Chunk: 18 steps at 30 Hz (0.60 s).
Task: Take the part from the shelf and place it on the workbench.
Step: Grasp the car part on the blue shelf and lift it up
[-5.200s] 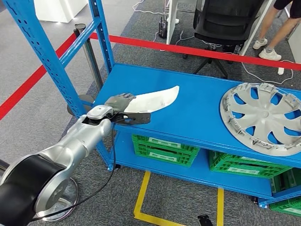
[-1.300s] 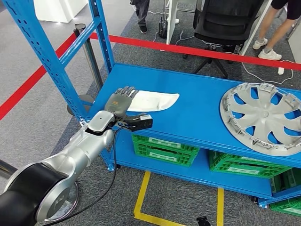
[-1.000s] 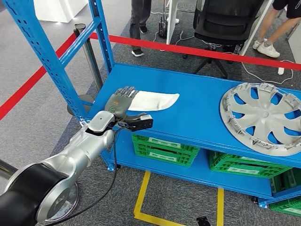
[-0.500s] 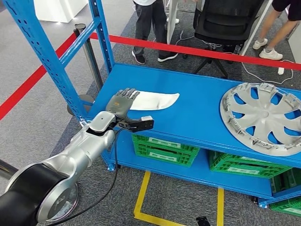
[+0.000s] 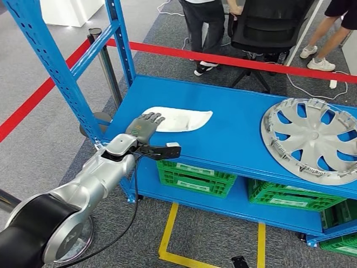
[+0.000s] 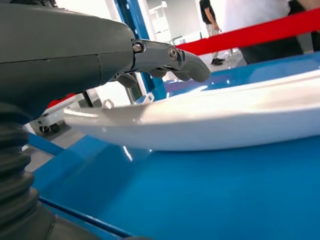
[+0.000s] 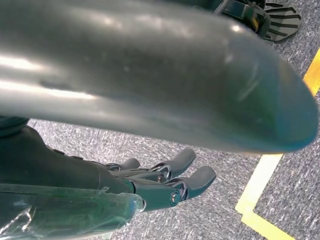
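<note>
Lying flat on the blue shelf (image 5: 236,131), the white part (image 5: 179,119) sits just beyond the left hand (image 5: 143,127), whose spread fingers hold nothing. Right hand (image 7: 166,182) hangs empty, fingers straight.

Workshop-style demo floor — blue steel rack (image 5: 236,120), green parts crates (image 5: 196,176), red barrier tape (image 5: 236,60), yellow floor marking (image 5: 168,237), carpet.
</note>
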Motion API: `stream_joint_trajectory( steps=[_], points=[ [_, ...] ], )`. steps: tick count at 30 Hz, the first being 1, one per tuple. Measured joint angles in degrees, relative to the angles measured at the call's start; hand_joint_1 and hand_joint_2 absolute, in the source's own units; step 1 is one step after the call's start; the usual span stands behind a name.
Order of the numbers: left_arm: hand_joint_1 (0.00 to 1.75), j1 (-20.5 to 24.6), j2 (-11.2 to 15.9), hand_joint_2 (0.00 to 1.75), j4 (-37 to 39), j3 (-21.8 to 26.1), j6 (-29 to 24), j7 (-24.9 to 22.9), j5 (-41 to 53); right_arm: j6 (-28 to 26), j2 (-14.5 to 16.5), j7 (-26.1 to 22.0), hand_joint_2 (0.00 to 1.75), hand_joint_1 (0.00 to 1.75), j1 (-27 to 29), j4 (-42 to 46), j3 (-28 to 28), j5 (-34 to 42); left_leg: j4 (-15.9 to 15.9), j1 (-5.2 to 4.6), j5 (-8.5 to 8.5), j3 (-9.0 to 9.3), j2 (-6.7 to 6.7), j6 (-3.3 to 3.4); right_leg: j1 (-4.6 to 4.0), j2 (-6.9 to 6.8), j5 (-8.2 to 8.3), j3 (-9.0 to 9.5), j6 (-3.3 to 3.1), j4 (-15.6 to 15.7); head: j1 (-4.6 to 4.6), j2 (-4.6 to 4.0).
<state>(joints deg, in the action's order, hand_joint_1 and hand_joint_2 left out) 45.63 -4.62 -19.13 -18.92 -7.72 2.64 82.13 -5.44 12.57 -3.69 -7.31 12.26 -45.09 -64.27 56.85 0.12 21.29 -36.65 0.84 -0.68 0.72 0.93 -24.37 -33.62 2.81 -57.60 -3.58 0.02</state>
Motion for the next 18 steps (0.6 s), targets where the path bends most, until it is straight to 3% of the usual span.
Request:
stream_joint_trajectory(
  steps=[18],
  points=[
    [0.00,0.0,0.3,1.75,0.1,1.4,2.1,0.0,-0.8,0.0,0.0,0.0,0.00,0.00,-0.2,0.0,0.0,-0.3,0.0,0.00,0.00,0.02,0.00,0.00,0.00,0.00,0.00,0.03,0.00,0.0,0.00,0.00]
  ],
)
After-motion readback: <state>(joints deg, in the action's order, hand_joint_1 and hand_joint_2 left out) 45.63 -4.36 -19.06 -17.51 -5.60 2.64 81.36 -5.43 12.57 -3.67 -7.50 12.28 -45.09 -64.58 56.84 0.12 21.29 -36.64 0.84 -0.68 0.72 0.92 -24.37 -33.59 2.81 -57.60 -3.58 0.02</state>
